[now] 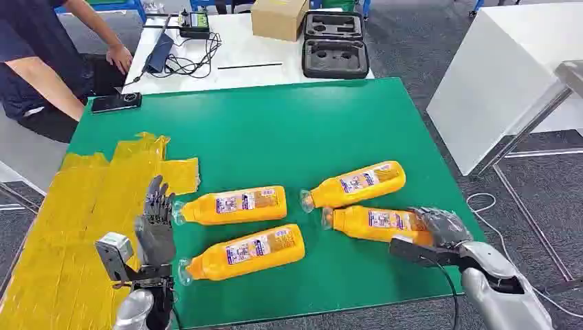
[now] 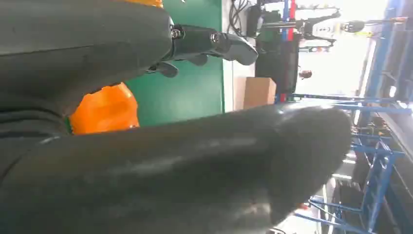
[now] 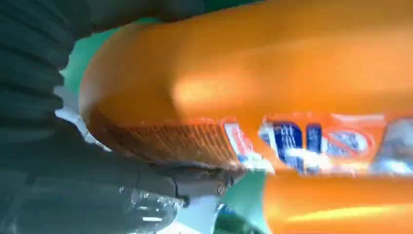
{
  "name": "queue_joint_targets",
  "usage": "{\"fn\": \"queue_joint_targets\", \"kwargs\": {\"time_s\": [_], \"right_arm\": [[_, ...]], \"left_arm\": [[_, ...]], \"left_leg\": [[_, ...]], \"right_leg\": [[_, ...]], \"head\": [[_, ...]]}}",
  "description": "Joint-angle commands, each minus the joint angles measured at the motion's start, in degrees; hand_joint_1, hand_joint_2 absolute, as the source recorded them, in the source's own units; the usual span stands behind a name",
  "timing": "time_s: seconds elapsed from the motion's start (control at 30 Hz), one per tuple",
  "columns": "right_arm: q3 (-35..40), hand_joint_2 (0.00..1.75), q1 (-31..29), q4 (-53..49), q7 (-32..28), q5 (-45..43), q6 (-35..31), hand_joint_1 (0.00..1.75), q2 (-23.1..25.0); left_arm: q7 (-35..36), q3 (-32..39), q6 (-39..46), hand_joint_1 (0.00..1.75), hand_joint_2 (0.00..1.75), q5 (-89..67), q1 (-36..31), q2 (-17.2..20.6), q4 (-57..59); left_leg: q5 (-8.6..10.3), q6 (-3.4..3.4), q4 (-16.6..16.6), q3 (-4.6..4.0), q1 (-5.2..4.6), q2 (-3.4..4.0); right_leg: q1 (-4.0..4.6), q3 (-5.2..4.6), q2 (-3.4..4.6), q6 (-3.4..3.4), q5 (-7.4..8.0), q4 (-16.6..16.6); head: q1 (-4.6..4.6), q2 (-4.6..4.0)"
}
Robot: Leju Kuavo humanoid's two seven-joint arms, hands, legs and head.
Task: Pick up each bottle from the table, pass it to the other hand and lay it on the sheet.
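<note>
Bottles, four orange ones, lie on their sides on the green table [image 1: 289, 124], long axes running left-right across the frame, clear caps pointing left. Yellow sheet [image 1: 75, 220] covers the table's lower left. The lower-right bottle [image 1: 375, 223] sits in the right hand [image 1: 440, 227], whose fingers wrap its base. Upper-right bottle [image 1: 354, 183] tilts slightly upward rightward. The left hand [image 1: 157, 223], fingers spread and holding nothing, hovers beside the caps of the two left bottles [image 1: 237, 205] [image 1: 244, 253].
</note>
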Motion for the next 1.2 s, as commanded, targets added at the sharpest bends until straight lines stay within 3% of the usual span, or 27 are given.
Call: {"fn": "queue_joint_targets", "kwargs": {"time_s": [0.03,0.1,0.2,0.3,0.47,0.7,0.77,0.93,1.03,1.2], "right_arm": [[-13.4,1.75,8.6,-24.4,-7.1,-11.9,3.0,1.75,4.5],[-18.1,1.75,10.1,-30.5,-9.5,-15.6,2.6,1.75,6.4],[-19.5,1.75,9.6,-32.0,-10.5,-17.2,2.1,1.75,7.5],[-19.0,1.75,6.9,-29.5,-11.8,-22.5,1.6,1.75,4.9],[-14.3,1.75,5.5,-25.4,-12.4,-22.3,-2.3,1.75,6.9],[-13.6,1.75,5.2,-25.3,-12.4,-23.5,-2.4,1.75,7.0],[-9.6,1.75,0.5,-19.4,-12.0,-22.9,-3.5,1.75,11.3],[0.9,1.75,-10.2,-4.8,-9.6,-24.7,-15.0,1.75,21.5],[4.4,1.75,-12.6,-1.8,-9.0,-27.7,-18.3,1.75,26.4],[6.9,1.75,-14.1,-0.8,-7.6,-28.0,-19.7,1.75,28.4]], "left_arm": [[0.2,1.2,-1.8,0.0,1.75,2.9,-0.3,0.3,1.6],[-0.2,1.9,-2.7,0.0,1.75,4.1,0.4,-0.2,0.8],[-0.2,2.3,-2.9,0.0,1.75,4.2,1.0,-0.5,-0.1],[0.2,2.2,-3.8,0.0,1.75,5.0,0.9,-0.4,-1.0],[0.7,0.4,-4.9,0.0,1.75,6.4,1.7,0.1,-3.1],[0.7,0.3,-5.2,0.0,1.75,7.1,1.6,0.2,-3.0],[1.2,-1.4,-8.1,0.0,1.75,9.8,1.5,0.6,-4.4],[3.6,-7.8,-12.5,0.0,1.75,15.4,-2.5,1.3,-4.4],[4.8,-10.7,-13.0,0.0,1.75,16.7,-5.8,0.5,-2.9],[5.7,-11.7,-12.4,0.0,1.75,18.1,-6.4,0.4,-2.9]], "left_leg": [[-0.06,-0.11,0.0,-0.04,0.01,0.0],[-0.05,-0.09,0.0,-0.14,-0.03,-0.06],[-0.15,-0.12,0.1,-0.12,0.02,0.05],[-0.09,-0.07,0.0,-0.18,0.02,0.05],[-0.13,-0.11,0.0,-0.08,0.06,0.17],[-0.18,-0.16,0.0,0.01,0.08,0.13],[-0.17,-0.13,0.0,-0.02,0.06,0.18],[-0.1,-0.15,-0.1,-0.09,0.14,0.66],[-0.04,-0.2,0.0,-0.09,0.14,0.67],[0.07,-0.23,0.0,-0.13,0.23,0.52]], "right_leg": [[0.02,-0.07,0.03,-0.14,-0.06,0.1],[-0.02,-0.2,-0.02,-0.11,-0.08,0.1],[0.04,-0.18,0.08,-0.14,-0.12,0.1],[0.03,-0.26,0.08,-0.09,-0.05,0.0],[0.05,-0.14,0.21,-0.15,-0.03,0.0],[0.07,-0.06,0.17,-0.19,-0.09,0.0],[0.06,-0.1,0.22,-0.16,-0.06,0.0],[0.15,-0.31,0.68,-0.19,0.14,-0.1],[0.15,-0.36,0.64,-0.26,0.14,0.0],[0.21,-0.34,0.5,-0.29,0.16,0.0]], "head": [[0.0,0.0],[-0.02,0.0],[-0.04,0.0],[0.0,0.0],[0.0,0.0],[0.0,0.0],[0.0,0.0],[0.0,0.0],[0.0,0.0],[0.0,0.0]]}}
